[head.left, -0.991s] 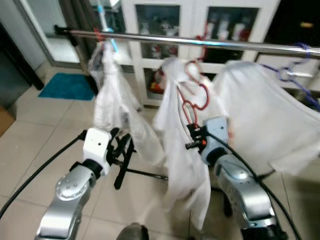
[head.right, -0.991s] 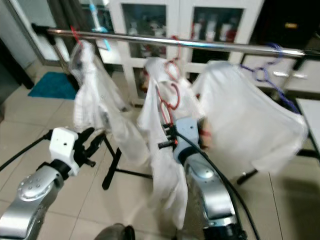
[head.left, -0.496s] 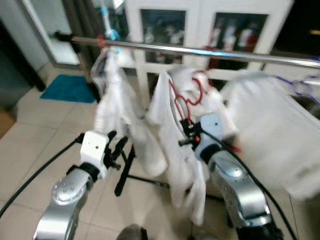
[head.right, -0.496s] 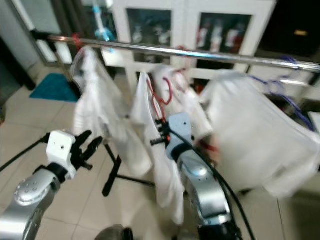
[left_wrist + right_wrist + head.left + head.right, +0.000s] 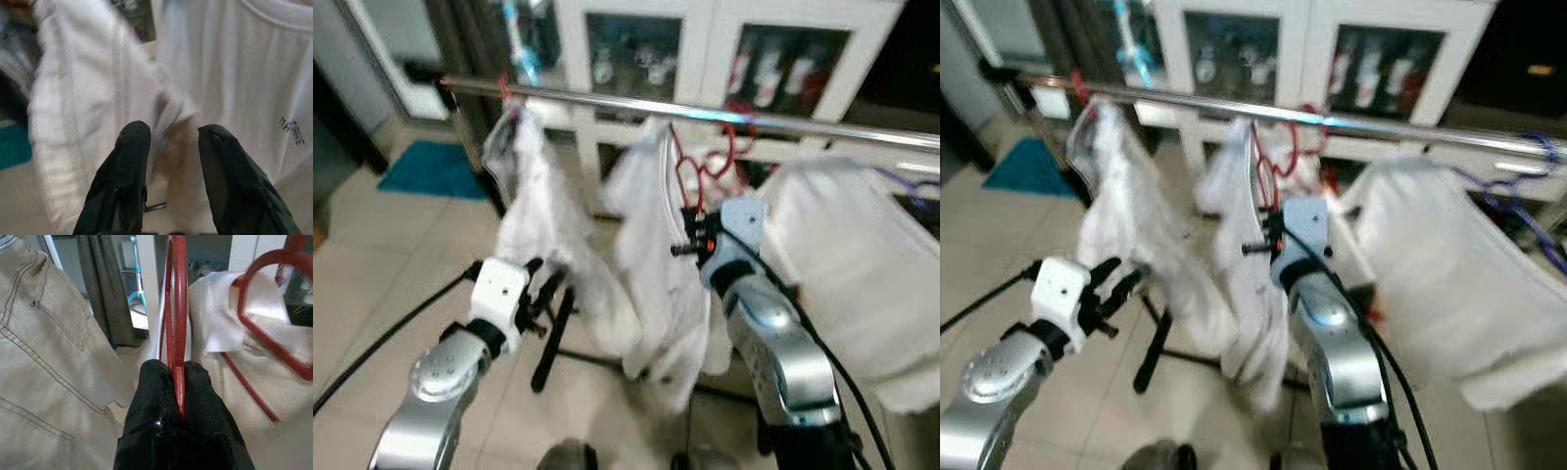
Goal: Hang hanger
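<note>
Now right claw, pinching red hanger, is higher, nearer rail; left claw spread.

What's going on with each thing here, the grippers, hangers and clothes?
right gripper: shut on the red hanger, raised near the rail.
left gripper: open, holding nothing, facing white cloth.
metal rail: level, garments hanging from it.
white garment: draped on the red hanger.
right-hand white shirt: hanging on the rail.
</note>
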### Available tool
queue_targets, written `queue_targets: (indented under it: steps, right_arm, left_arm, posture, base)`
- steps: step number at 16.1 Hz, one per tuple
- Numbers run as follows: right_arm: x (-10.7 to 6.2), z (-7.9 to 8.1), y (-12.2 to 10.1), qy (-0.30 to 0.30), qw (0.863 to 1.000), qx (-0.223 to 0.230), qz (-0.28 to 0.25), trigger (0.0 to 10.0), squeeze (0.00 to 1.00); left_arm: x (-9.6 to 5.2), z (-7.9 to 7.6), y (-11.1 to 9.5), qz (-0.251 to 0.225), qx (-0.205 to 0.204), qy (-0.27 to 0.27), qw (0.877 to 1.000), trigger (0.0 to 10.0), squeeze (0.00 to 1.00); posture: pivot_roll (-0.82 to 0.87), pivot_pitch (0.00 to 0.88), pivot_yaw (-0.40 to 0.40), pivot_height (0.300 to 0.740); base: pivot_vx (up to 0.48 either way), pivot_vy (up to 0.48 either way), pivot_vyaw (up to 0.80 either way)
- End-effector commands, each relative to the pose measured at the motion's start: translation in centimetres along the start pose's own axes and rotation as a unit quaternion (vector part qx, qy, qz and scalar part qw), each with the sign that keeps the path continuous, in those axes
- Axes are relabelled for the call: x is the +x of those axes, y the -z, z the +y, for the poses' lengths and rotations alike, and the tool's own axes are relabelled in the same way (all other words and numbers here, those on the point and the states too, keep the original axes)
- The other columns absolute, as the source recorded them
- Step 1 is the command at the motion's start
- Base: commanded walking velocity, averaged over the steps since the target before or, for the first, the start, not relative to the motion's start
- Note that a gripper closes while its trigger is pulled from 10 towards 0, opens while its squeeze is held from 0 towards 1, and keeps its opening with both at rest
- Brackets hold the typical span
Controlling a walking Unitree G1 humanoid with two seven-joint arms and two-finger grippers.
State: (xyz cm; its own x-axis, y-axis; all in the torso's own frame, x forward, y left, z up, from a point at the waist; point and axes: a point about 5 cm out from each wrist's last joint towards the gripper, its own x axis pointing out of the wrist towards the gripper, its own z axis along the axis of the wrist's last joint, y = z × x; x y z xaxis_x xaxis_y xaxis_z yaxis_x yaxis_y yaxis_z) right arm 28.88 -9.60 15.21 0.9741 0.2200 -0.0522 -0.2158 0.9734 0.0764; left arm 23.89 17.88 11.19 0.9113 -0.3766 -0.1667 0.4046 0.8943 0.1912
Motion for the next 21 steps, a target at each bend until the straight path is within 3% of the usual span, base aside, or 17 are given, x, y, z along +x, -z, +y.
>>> queue_targets:
  steps: [1, 5, 8, 9, 10, 12, 13, 16, 21]
  right_arm:
    - [-0.1, -1.3, -0.1, 0.037, 0.999, 0.007, 0.000, 10.0, 0.00]
    - [-1.2, -5.8, 0.8, 0.179, 0.984, 0.009, 0.013, 10.0, 0.00]
    - [-2.3, -7.9, 1.2, 0.249, 0.968, -0.030, 0.027, 10.0, 0.00]
    - [-2.2, -7.9, 1.4, 0.246, 0.968, -0.027, 0.032, 10.0, 0.00]
    - [-1.8, -7.5, 1.3, 0.226, 0.973, -0.025, 0.030, 10.0, 0.00]
    - [-0.8, -5.1, 0.5, 0.141, 0.990, 0.001, 0.003, 10.0, 0.00]
    - [-0.5, -3.7, 0.0, 0.098, 0.995, -0.014, -0.010, 10.0, 0.00]
    - [0.6, -1.4, -1.0, 0.037, 0.999, -0.002, -0.026, 10.0, 0.00]
    - [3.8, -0.4, -1.6, 0.016, 1.000, 0.001, 0.005, 10.0, 0.00]
  left_arm:
    - [-0.2, 0.1, 0.0, 0.001, 0.005, 0.001, 1.000, 10.0, 0.00]
    - [-0.2, -0.1, -0.1, 0.000, 0.008, 0.008, 1.000, 10.0, 0.00]
    - [-0.2, -0.1, -0.1, -0.002, 0.010, 0.011, 1.000, 10.0, 0.00]
    - [-0.1, -0.1, -0.1, -0.002, 0.011, 0.012, 1.000, 10.0, 0.00]
    - [-0.1, -0.1, -0.2, -0.003, 0.012, 0.013, 1.000, 10.0, 0.00]
    - [0.0, -0.1, -0.2, -0.005, 0.014, 0.014, 1.000, 10.0, 0.00]
    - [0.0, -0.1, -0.3, -0.007, 0.017, 0.016, 1.000, 10.0, 0.00]
    - [0.1, -0.2, -1.0, -0.016, 0.030, 0.043, 0.998, 10.0, 0.00]
    - [-0.1, -1.0, -1.9, -0.033, 0.038, 0.121, 0.991, 10.0, 0.00]
  posture:
    - [0.00, 0.124, 0.049, 0.740]
    - [-0.01, 0.125, 0.050, 0.740]
    - [-0.01, 0.125, 0.051, 0.740]
    - [-0.01, 0.125, 0.053, 0.740]
    - [-0.01, 0.125, 0.054, 0.740]
    - [-0.01, 0.121, 0.052, 0.740]
    - [-0.01, 0.118, 0.051, 0.740]
    - [-0.01, 0.115, 0.050, 0.740]
    - [0.00, 0.103, 0.048, 0.740]
  base:
    - [0.000, 0.000, 0.00]
    - [0.000, 0.000, 0.00]
    - [0.000, 0.000, 0.00]
    - [0.000, 0.000, 0.00]
    - [0.000, 0.000, 0.00]
    - [0.000, 0.000, 0.00]
    - [0.000, 0.000, 0.00]
    - [0.000, 0.000, 0.00]
    - [0.000, 0.000, 0.00]
